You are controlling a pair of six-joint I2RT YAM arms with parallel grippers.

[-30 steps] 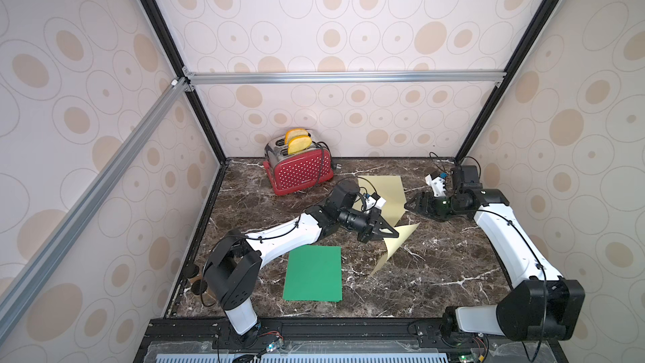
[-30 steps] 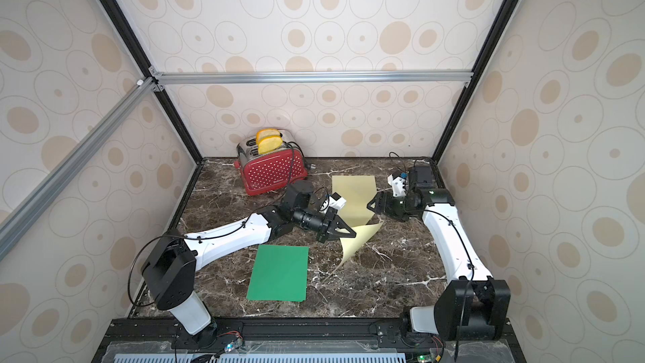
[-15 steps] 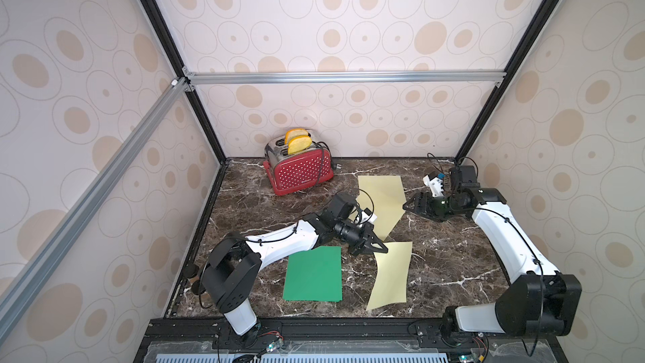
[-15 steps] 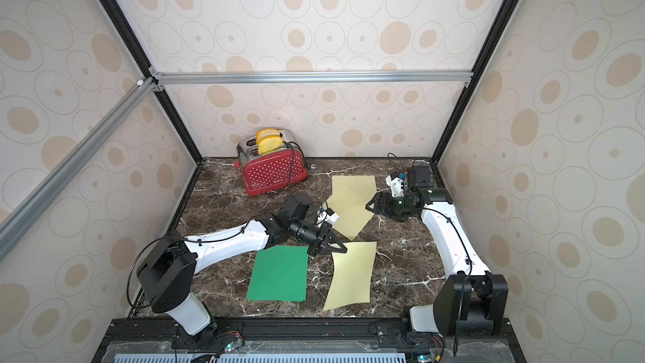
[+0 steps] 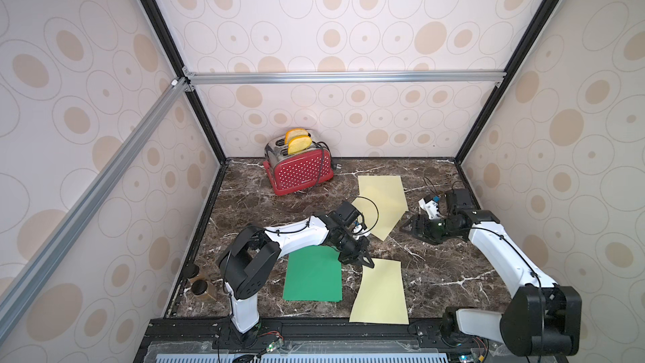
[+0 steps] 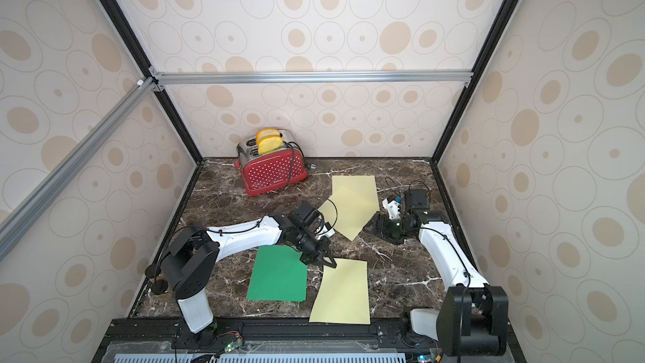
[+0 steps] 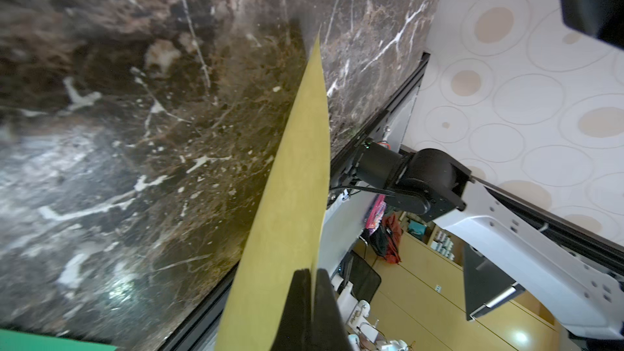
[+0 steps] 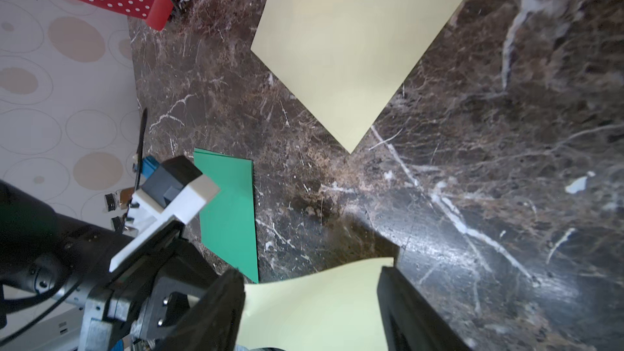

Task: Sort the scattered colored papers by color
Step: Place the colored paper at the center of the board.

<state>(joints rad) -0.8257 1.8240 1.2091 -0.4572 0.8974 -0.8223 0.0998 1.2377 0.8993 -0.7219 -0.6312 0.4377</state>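
Observation:
A green paper [image 5: 312, 274] [image 6: 279, 277] lies flat at the front left of the marble table. Just right of it a cream paper [image 5: 380, 291] [image 6: 343, 291] reaches the front edge. My left gripper [image 5: 365, 262] [image 7: 311, 276] is shut on its far left corner, which is raised a little. Two more cream papers [image 5: 382, 204] [image 8: 354, 45] overlap at the back. My right gripper [image 5: 406, 226] [image 8: 310, 292] hangs open and empty just right of their near corner. Beyond its fingers [image 8: 229, 302], the right wrist view shows the held cream sheet.
A red dotted toaster [image 5: 300, 172] [image 6: 272, 172] with two toast slices stands at the back left. Patterned walls enclose the table on three sides, with a black rail [image 5: 314, 326] along the front edge. Two small dark jars [image 5: 200, 284] sit at the front left corner.
My left gripper has carried the cream paper from mid-table toward the front and lowered it, so it now lies nearly flat beside the green one. The right gripper came slightly forward.

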